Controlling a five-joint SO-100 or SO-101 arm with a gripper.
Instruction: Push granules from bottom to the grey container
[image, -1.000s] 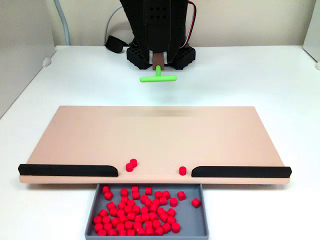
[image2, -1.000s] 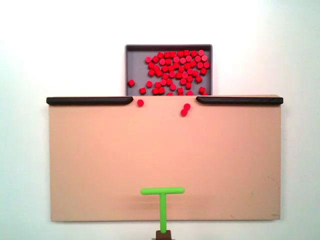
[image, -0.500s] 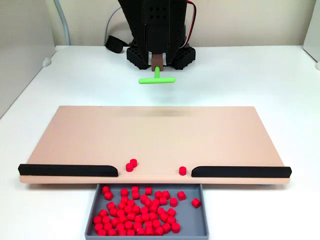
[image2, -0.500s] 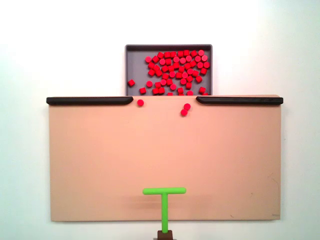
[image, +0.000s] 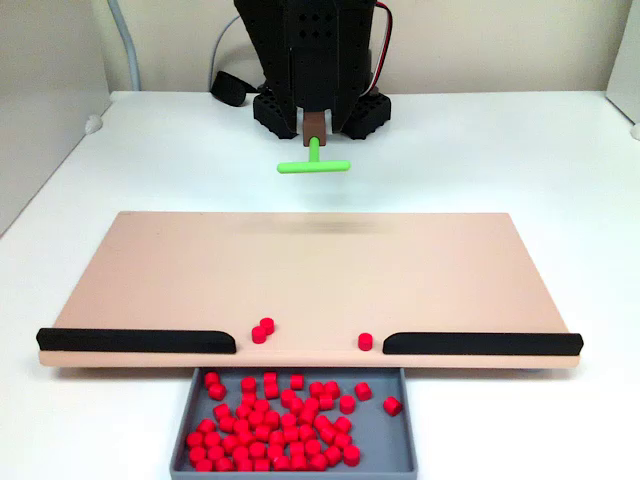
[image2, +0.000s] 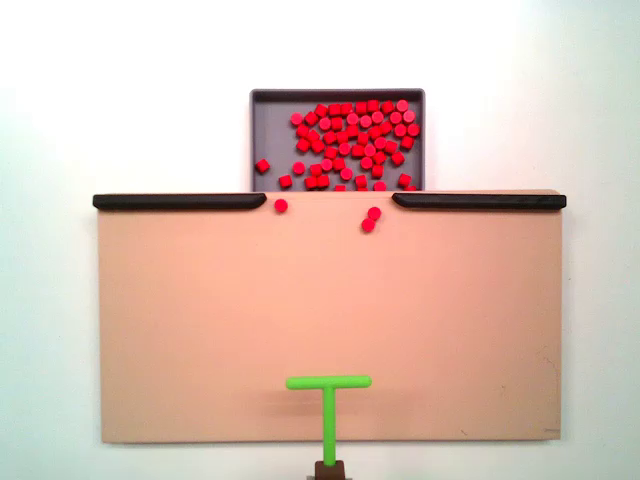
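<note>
Many red granules (image: 280, 420) (image2: 350, 140) lie heaped in the grey container (image: 397, 440) (image2: 270, 125), which sits below the tan board's gap edge. Three more rest on the board just before the gap: a touching pair (image: 263, 330) (image2: 371, 219) and a single one (image: 365, 341) (image2: 281, 205). The green T-shaped pusher (image: 314, 166) (image2: 328, 382) hovers over the board's opposite edge, far from them. My gripper (image: 315, 125) (image2: 328, 470) is shut on the pusher's brown base.
The tan board (image: 320, 260) (image2: 330, 300) lies on a white table. Two black bars (image: 135, 340) (image: 480, 343) line its container-side edge, leaving a gap between them. The arm's black base (image: 268, 110) stands behind the board, with a cable beside it.
The pusher has shifted very slightly; its crossbar sits a little lower in the front view and a touch to the right in the top view. The granules have not moved.
</note>
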